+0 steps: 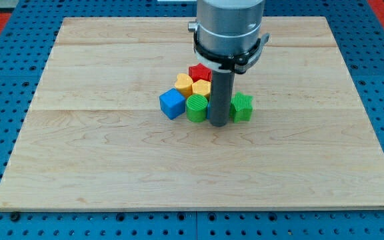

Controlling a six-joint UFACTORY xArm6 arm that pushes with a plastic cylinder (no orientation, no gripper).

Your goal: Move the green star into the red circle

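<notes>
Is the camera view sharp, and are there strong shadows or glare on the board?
Camera view: sharp overall, blocks well defined; light even and soft, no glare on the board; only faint shadows beside the blue cube and green blocks; the rod hides whatever lies behind it, my tip shows clearly.

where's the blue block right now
The blue cube sits at the left end of the cluster near the board's middle, beside a green block and below a yellow block.

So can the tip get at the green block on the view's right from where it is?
Probably yes. My tip sits just on the view's left of the right green block, with nothing between them; the left green block lies on the tip's other side.
</notes>
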